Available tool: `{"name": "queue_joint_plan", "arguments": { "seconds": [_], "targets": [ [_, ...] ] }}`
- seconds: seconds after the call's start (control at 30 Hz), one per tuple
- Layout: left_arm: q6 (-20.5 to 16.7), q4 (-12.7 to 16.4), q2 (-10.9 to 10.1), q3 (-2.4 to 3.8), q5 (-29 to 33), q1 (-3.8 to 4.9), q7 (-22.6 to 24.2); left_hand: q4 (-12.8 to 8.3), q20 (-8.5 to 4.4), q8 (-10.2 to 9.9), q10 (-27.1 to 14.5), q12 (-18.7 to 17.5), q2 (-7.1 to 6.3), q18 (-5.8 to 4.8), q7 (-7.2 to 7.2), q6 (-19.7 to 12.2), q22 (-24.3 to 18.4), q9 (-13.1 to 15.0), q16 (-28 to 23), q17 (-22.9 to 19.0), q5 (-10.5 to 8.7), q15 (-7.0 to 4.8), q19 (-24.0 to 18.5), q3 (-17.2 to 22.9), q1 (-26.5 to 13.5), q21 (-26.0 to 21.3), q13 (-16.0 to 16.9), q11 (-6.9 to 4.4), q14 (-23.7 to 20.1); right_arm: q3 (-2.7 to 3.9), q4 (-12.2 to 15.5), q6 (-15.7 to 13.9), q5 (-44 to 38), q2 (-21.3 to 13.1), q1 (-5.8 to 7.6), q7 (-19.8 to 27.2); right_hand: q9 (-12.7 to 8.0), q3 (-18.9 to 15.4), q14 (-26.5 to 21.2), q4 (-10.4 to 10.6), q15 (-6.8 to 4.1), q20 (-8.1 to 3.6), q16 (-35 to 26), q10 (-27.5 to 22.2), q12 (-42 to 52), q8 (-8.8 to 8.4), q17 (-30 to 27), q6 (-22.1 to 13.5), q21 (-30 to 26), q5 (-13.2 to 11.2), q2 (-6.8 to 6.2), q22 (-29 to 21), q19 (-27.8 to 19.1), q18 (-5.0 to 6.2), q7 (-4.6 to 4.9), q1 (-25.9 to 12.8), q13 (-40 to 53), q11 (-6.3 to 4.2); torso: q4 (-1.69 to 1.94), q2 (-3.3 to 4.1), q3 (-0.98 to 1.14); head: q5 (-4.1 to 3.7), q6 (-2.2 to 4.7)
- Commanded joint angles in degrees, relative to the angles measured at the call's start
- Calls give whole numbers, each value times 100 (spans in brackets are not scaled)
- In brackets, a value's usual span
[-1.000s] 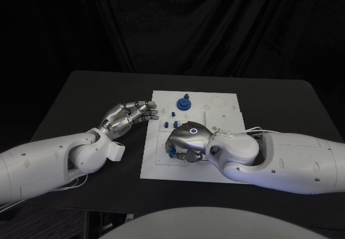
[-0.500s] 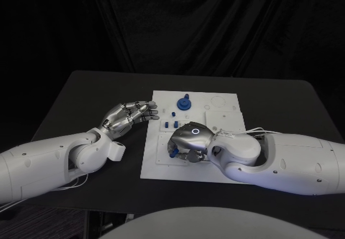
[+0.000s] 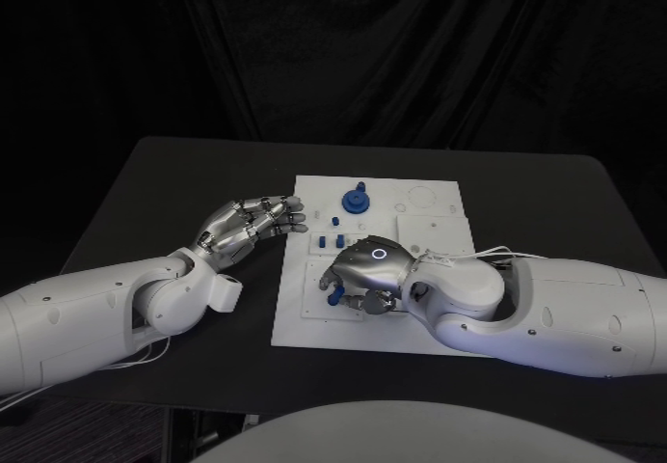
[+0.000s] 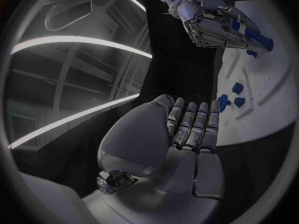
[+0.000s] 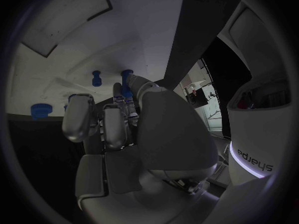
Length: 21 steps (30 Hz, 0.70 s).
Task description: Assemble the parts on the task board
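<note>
Right hand (image 3: 364, 275) sits low on the task board (image 3: 317, 326), fingers curled round a small blue part (image 3: 333, 298) — seating looks underway; next, let go of it and draw the hand back. Left hand (image 3: 251, 224) hovers just beside the board's edge, fingers apart, holding nothing

Right hand (image 3: 364, 275) sits over the near-middle of the task board (image 3: 431, 203), a small part (image 3: 335, 298) just beside its fingertips. Beyond its fingers stand two pegs (image 3: 330, 242), farther off the round part (image 3: 358, 201). Left hand (image 3: 248, 225) hovers beside the board's edge.
</note>
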Motion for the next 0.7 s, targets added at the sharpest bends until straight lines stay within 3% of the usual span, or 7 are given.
{"name": "queue_joint_plan", "arguments": {
  "seconds": [0.03, 0.07, 0.17, 0.37, 0.53, 0.7],
  "targets": [
    [99, -2, 12, 4, 3, -13, 38, -11, 4, 26, 12, 25, 30, -24, 30, 5, 5, -6, 35, -5, -39, -6, 8, 32, -5, 24, -6, 45, -34, 1, -3, -35, -48, 8, -13, 88, -142, -120, -41, 95, 94, 78, -62, -290, -221, -89, -90, -404, -103, -199, -111, 861, -39, -26, -120, -155, -110, 106, 2, 1, -1, 0, 0],
    [99, -3, 12, 4, 3, -13, 38, -10, 4, 26, 12, 26, 30, -24, 31, 5, 5, -6, 37, -5, -43, -5, 7, 35, -8, 24, -6, 47, -35, 1, -4, -36, -48, 9, -13, 98, -204, -233, -71, 127, 106, 106, -96, -413, -292, -83, -152, -592, -171, -295, -153, 843, -69, -15, -201, -197, -137, 131, 1, 1, -1, 0, 0],
    [101, -5, 13, 4, 3, -14, 35, -10, 4, 26, 12, 26, 30, -24, 31, 5, 5, -6, 37, -5, -43, -5, 7, 35, -8, 24, -6, 47, -35, 1, -11, -27, -47, 12, -13, 134, -429, -623, -127, 262, 145, 173, -129, -511, -333, -88, -220, -1121, -284, -447, -114, 817, -125, 18, -276, -138, -143, 167, 0, 1, -1, 2, 0],
    [104, -8, 14, 4, 3, -15, 28, -10, 4, 26, 12, 26, 30, -24, 31, 5, 5, -6, 37, -5, -43, -5, 7, 35, -8, 24, -6, 47, -35, 1, -18, -78, 23, -13, -12, 205, -556, -881, -171, 477, 161, 201, -157, -607, -340, -97, -285, -1307, -388, -634, -134, 794, -168, 38, -305, -122, -135, 183, 0, 0, -1, 11, 0],
    [106, -6, 12, 4, 3, -16, 22, -9, 5, 26, 11, 30, 29, -25, 32, 4, 6, -7, 41, -4, -55, -5, 5, 41, -15, 23, -6, 51, -38, 1, 6, -240, 90, -106, -12, 281, -564, -912, -198, 531, 174, 210, -178, -672, -342, -71, -328, -1199, -466, -636, -117, 775, -200, 52, -273, -72, -134, 197, 1, 0, -1, 16, 0],
    [105, 9, -6, 4, 3, -19, 26, -7, 5, 27, 11, 32, 29, -25, 33, 5, 7, -7, 43, -4, -61, -5, 3, 45, -20, 23, -5, 54, -40, 15, 136, -593, 131, -376, -2, 362, -528, -910, -219, 567, 173, 214, -182, -714, -302, 15, -343, -795, -499, -597, -68, 770, -216, 58, -206, 9, -122, 195, 0, 1, -1, 15, 0]
  ]
}}
